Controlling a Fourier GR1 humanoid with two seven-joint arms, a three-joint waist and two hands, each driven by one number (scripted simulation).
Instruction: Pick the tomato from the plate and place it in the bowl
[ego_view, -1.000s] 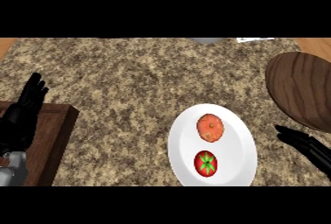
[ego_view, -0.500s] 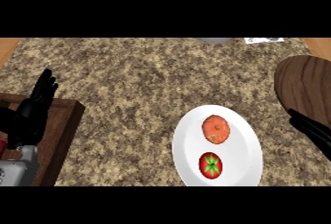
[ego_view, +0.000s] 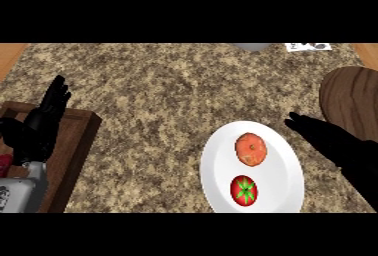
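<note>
Presently, the tomato (ego_view: 244, 189) lies on the white plate (ego_view: 284, 200), in the plate's near half, red with a green star-shaped calyx facing up, and nothing touches it. On the same plate, just beyond the tomato and apart from it, lies an orange-red fruit (ego_view: 250, 149), rounder at one end and paler in tone; its kind cannot be told. The plate sits on the speckled granite table (ego_view: 170, 90), toward the near right of the view. The right hand (ego_view: 336, 145) comes in from the right edge, its fingers straight and held close together, pointing up and to the left; the fingertips hang just beside the plate's far right rim, near the orange-red fruit, and the hand holds nothing. Whether the fingertips touch the table cannot be told. Behind that hand, at the right edge, stands the dark wooden bowl (ego_view: 353, 97), partly cut off by the view and well apart from the tomato. The left hand (ego_view: 40, 125) rests at the left side with fingers up, straight and slightly spread, above a dark wooden tray (ego_view: 77, 145) that lies along the table's left edge. A small white card (ego_view: 307, 46) lies at the table's far right corner.
</note>
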